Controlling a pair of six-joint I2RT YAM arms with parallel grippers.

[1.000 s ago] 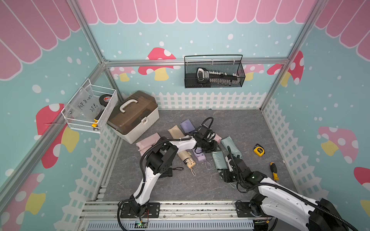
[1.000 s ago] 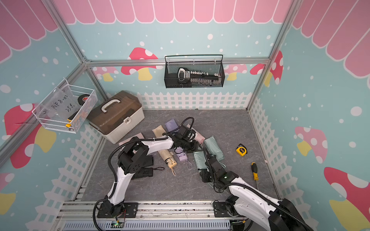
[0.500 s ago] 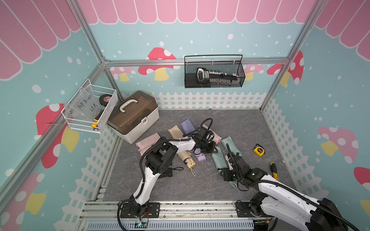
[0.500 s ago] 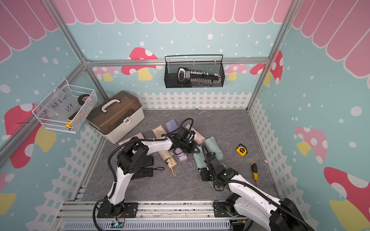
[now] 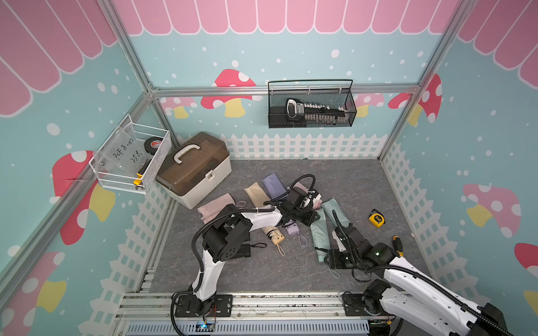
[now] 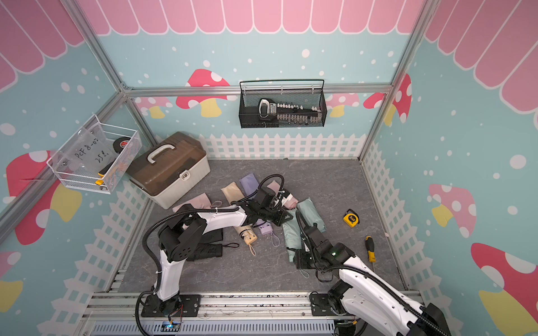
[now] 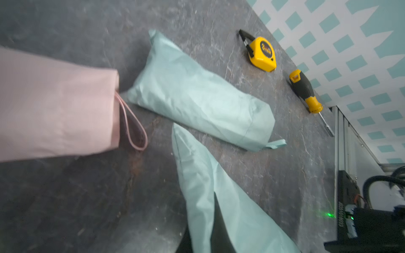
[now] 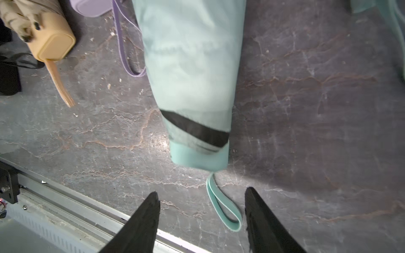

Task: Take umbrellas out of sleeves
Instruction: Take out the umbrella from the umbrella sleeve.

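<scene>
Lengthwise, the mint sleeve [image 5: 318, 238] lies front to back on the grey stone-look tabletop [image 5: 349, 180]. Its mouth faces the front rail, where the mint umbrella's handle [image 8: 198, 157] pokes out and its wrist loop [image 8: 223, 208] trails. The left gripper [image 5: 311, 218] is clenched on the sleeve's closed far end. The right gripper [image 8: 201, 191] stands released, fingers either side of the loop, just short of the handle. The second mint sleeve [image 5: 337, 212] slants, bulky, mouth toward the front right.

Teal mushroom walls, pink scallops and a white picket border surround the tabletop.

Counted:
- 2 mint sleeves
- 1 flat pink sleeve [image 5: 215, 206]
- 1 full pink sleeve [image 7: 59, 109]
- 1 beige sleeve [image 5: 256, 192]
- 1 lilac sleeve [image 5: 273, 184]
- 3 bare umbrellas: beige umbrella [image 5: 273, 235], lilac umbrella [image 5: 292, 229], black umbrella [image 6: 206, 251]
- 1 tape measure [image 5: 376, 218]
- 1 screwdriver [image 6: 369, 247]
- 1 toolbox [image 5: 193, 170]
- 2 wire baskets: black basket [image 5: 311, 104], white basket [image 5: 131, 160]
</scene>
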